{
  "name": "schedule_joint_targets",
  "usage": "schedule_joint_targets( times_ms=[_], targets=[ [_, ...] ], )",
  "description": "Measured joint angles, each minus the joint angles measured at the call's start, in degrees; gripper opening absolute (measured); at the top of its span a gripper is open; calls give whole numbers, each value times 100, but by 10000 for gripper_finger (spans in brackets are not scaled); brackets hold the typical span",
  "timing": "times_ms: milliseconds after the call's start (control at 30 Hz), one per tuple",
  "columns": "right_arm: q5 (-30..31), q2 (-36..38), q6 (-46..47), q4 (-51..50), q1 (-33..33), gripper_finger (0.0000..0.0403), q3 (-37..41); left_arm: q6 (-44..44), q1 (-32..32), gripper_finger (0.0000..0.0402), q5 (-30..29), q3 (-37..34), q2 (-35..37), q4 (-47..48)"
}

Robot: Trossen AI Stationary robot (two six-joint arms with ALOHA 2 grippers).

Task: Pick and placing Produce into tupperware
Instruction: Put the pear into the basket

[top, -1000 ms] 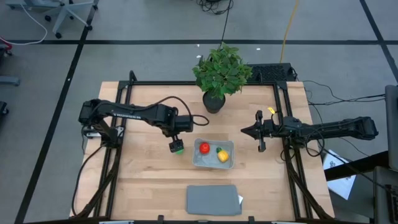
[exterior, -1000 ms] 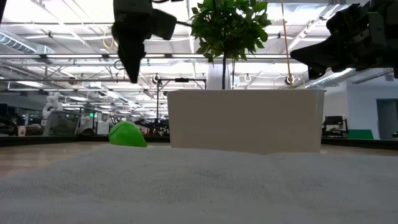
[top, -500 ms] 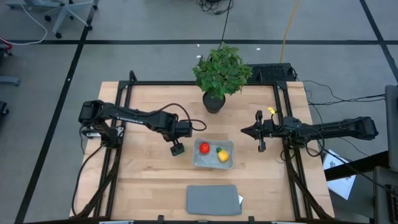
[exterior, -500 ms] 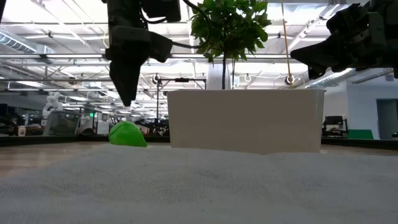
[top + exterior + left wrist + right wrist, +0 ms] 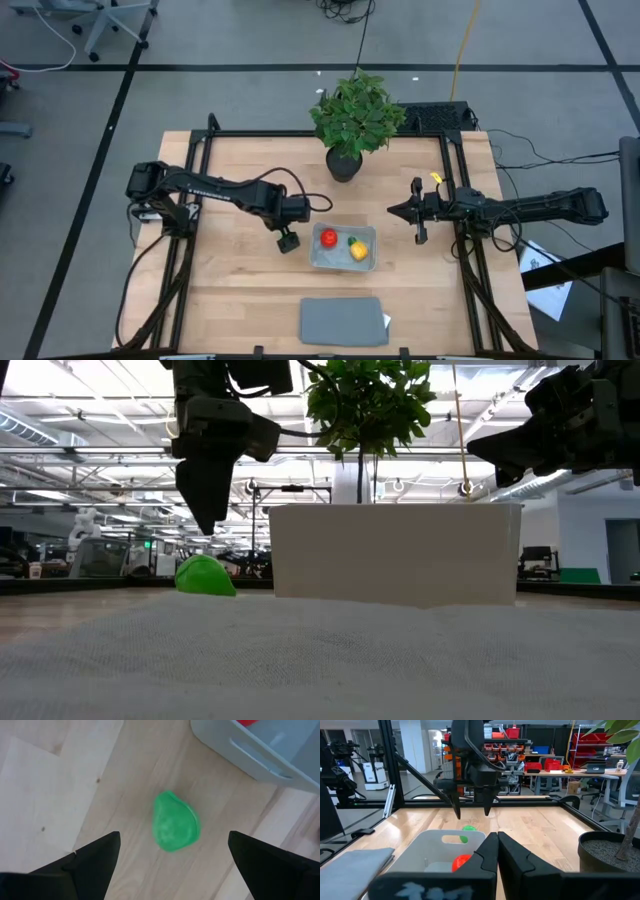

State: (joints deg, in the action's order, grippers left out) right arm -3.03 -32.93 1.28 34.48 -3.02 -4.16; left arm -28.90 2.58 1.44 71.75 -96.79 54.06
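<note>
Three pieces: you see two already inside the container and one lying outside it.
Container: the shallow opaque grey rectangular tupperware (image 5: 344,248) sits near the middle of the light wooden table (image 5: 230,300).
Red piece: the round red toy produce (image 5: 328,238) lies in the tupperware's half nearer the left arm.
Yellow piece: the yellow toy produce with a green tip (image 5: 356,248) lies in the tupperware, just beside the red one.
Green piece: the round green toy produce (image 5: 175,822) rests on the bare wood just beside the tupperware; from overhead the gripper hides it from you.
Left gripper: the left gripper (image 5: 172,852) hangs directly above the green piece, fingers spread wide, one to either side of it, not touching it.
Right gripper: the right gripper (image 5: 400,211) waits above the table to the tupperware's right, fingers pressed together and empty.
Other items: a leafy potted plant (image 5: 354,118) stands at the far edge; a flat opaque grey rectangle (image 5: 342,320) lies at the near edge.
</note>
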Motion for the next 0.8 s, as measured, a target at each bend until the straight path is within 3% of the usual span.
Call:
schedule_joint_targets(
  times_ms=[800],
  targets=[
    [-1, 2, 14, 0, 0, 0, 0, -89, 364, 376, -354, -8, -365, -263]
  ],
)
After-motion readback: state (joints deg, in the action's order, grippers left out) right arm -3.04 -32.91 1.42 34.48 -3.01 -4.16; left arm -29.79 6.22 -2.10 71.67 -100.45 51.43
